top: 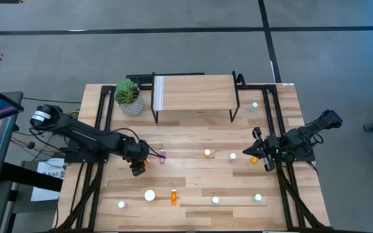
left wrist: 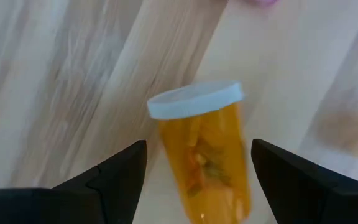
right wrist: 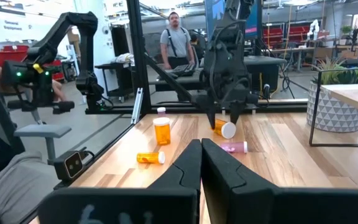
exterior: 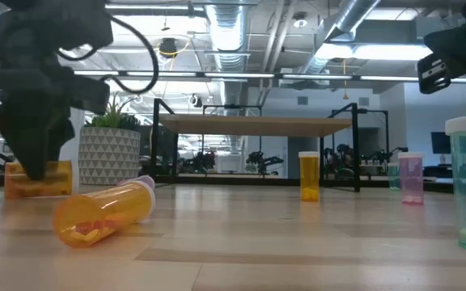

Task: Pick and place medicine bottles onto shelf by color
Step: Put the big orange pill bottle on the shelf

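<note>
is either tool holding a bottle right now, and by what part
Nothing is held. The left tool stands open around a lying orange bottle; the right tool is shut and empty.

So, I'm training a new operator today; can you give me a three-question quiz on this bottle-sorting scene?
1. True or false: the shelf already holds a bottle.
2. The left gripper has its fingers on either side of which bottle? A) pink B) orange C) teal
3. Are the right gripper fingers open or shut?

Key:
1. False; its top is bare.
2. B, the orange bottle, lying tilted between the open fingers.
3. Shut, with nothing between them.
</note>
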